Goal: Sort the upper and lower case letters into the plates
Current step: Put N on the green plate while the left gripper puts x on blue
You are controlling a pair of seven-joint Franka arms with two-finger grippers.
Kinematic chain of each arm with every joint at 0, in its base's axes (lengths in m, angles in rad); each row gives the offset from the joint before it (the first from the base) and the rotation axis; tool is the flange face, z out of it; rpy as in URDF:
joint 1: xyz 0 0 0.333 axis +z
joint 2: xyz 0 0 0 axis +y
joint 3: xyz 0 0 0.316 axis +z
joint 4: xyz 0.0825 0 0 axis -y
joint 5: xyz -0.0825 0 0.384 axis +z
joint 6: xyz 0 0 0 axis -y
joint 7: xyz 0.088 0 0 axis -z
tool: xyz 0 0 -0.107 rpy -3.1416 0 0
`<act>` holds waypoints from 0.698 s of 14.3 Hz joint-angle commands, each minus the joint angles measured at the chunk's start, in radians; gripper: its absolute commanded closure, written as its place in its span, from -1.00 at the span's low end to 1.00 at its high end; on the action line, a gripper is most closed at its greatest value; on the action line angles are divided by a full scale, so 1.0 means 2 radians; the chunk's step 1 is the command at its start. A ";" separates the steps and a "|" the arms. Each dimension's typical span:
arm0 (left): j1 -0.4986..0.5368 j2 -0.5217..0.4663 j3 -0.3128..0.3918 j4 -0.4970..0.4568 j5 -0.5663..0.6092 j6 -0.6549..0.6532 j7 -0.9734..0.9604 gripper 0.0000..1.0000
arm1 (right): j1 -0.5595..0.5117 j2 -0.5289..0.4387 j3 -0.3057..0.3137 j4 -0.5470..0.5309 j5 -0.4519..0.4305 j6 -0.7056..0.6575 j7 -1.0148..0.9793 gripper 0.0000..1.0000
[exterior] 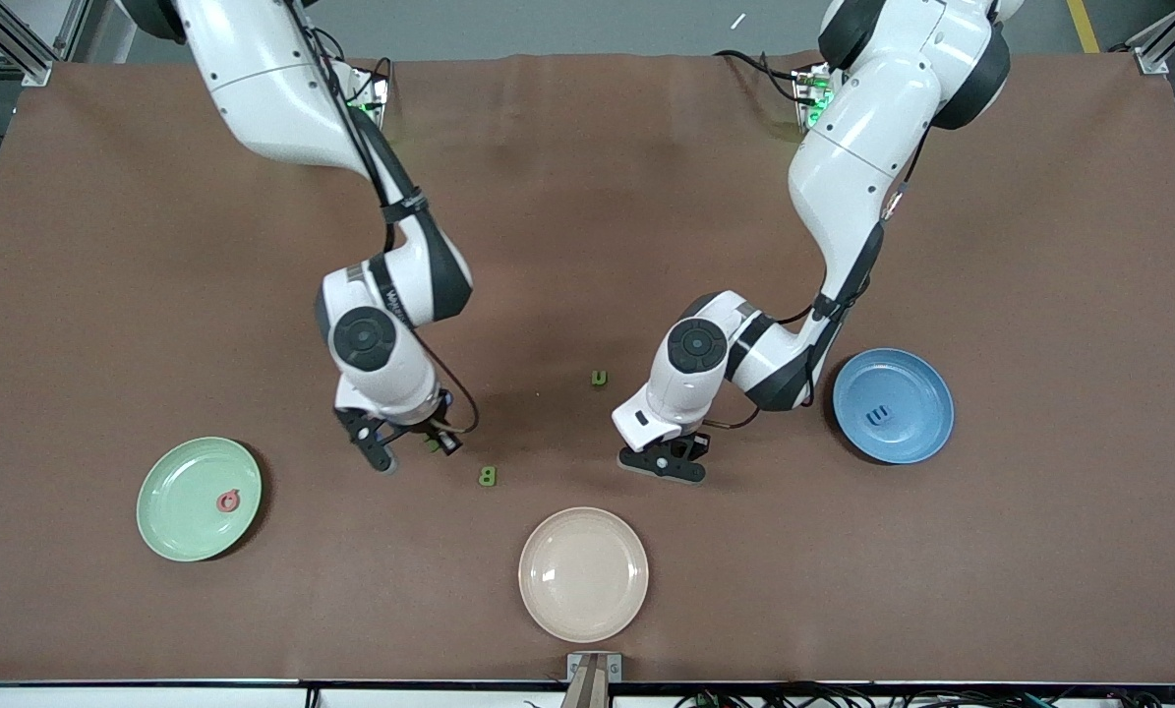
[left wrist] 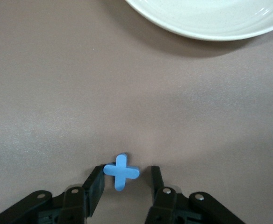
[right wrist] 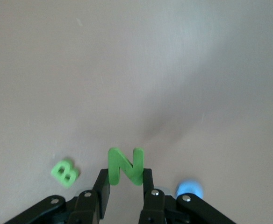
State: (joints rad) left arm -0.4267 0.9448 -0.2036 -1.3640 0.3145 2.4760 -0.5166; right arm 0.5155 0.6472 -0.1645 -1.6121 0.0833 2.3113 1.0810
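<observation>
- Brown cloth covers the whole table point(exterior: 587, 197), and both of my arms are down low over its middle.
- My right gripper point(right wrist: 122, 186) is closed on a green chunky capital N point(right wrist: 125, 166), held between the fingers about a hand's width above the cloth.
- My left gripper point(left wrist: 123, 186) is spread, its fingers standing either side of a small blue cross-shaped letter point(left wrist: 121, 171) lying flat; one finger touches it, nothing gripped yet.
- Beside the N lies a green capital B point(exterior: 488, 476); a green letter u point(exterior: 599, 377) lies farther from the front camera.
- Outward sit a pale green round plate point(exterior: 169, 531) holding a pink letter point(exterior: 227, 501), a blue round plate point(exterior: 926, 433) holding a dark blue letter point(exterior: 877, 416), and a cream plate point(exterior: 583, 600).
- Risk, as I judge it: the thin N could twist or slip from my pinch, and the cross could skid sideways if one finger pushes first.
</observation>
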 commanded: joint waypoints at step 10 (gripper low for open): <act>0.022 -0.012 0.004 -0.002 0.007 -0.016 0.000 1.00 | -0.222 -0.003 -0.008 0.034 -0.007 -0.070 -0.617 0.81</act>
State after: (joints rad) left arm -0.4095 0.9438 -0.2011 -1.3626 0.3145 2.4888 -0.5166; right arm 0.1254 0.6468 -0.1977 -1.5319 0.0780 2.1649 -0.0063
